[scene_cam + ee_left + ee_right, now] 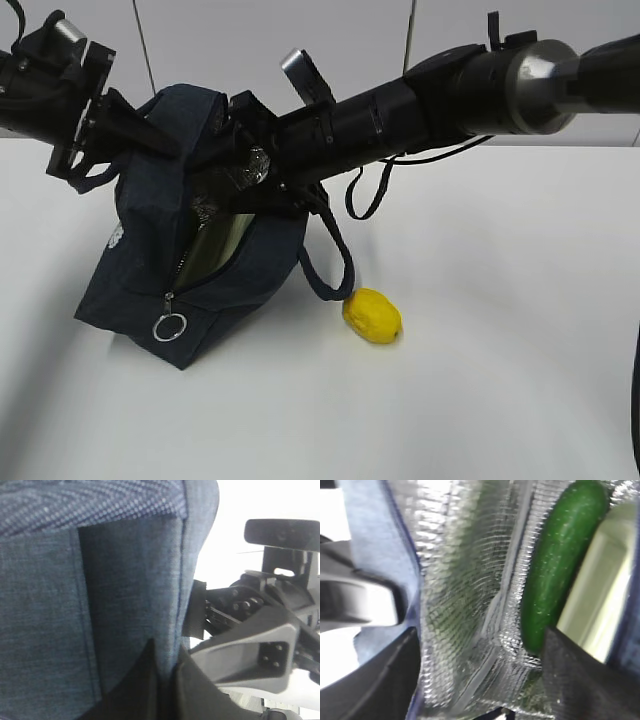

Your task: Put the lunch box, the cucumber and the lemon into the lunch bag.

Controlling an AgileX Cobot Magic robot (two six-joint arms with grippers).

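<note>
**Cucumber and lunch box in the bag, lemon outside**

We see the lunch bag (150, 270) standing on the white tabletop (500, 380), tipped a little, its zipper open and the silver ring pull (169, 326) hanging at the low front corner. Our left tool (165, 680) is pinched shut on the navy fabric at the bag's upper edge, holding that side up. Our right tool (480, 680) reaches into the opening from the right; its two dark fingers (580, 680) stand wide apart with nothing between them but the silver lining.

Inside, in the right wrist view, the cucumber (560, 565) lies against the foil lining (465, 580), and the pale green lunch box (600, 585) sits just beside it, touching it along one side. From the exterior view the lunch box shows as a pale strip through the open zipper.

The lemon (372, 316) rests on the tabletop outside the bag, just beside the drooping loop handle (335, 270).
</note>
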